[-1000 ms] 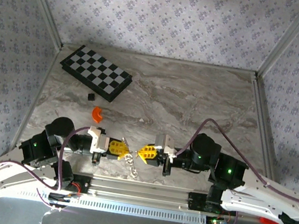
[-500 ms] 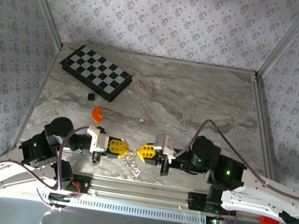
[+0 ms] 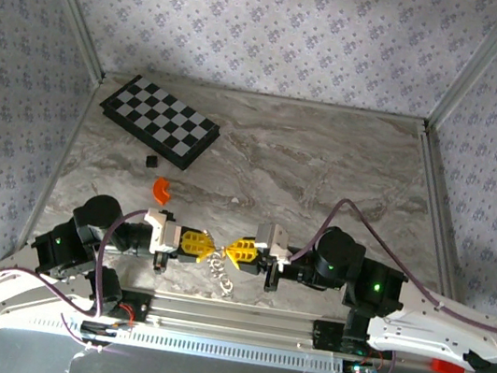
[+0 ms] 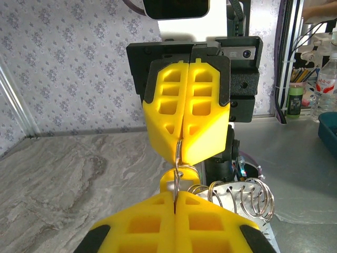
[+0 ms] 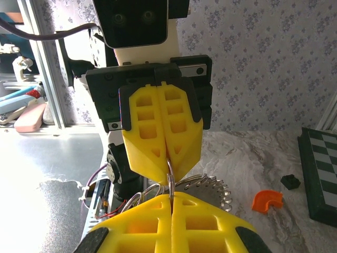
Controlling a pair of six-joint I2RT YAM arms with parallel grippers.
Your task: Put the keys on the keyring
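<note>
L gripper [image 3: 208, 245]: jaws closed, pinching keyring [image 3: 220, 273] wire, near middle of table's front edge.
R gripper [image 3: 230, 252]: closed on same wire, tip to tip w/ L.
Key [image 4: 167, 182]: prob. the gold bit at the pinch; unclear.
Tip: steady wire, feed key slowly, no twisting.

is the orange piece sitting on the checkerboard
No, the orange piece lies on the table, apart from the checkerboard.

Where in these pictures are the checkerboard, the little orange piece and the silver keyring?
checkerboard [image 3: 159, 121]: top view, middle of its chequered face.
orange piece [image 3: 163, 191]: top view, centre of the curved plastic.
keyring [image 5: 209, 184]: right wrist view, on the fanned silver loops.
</note>
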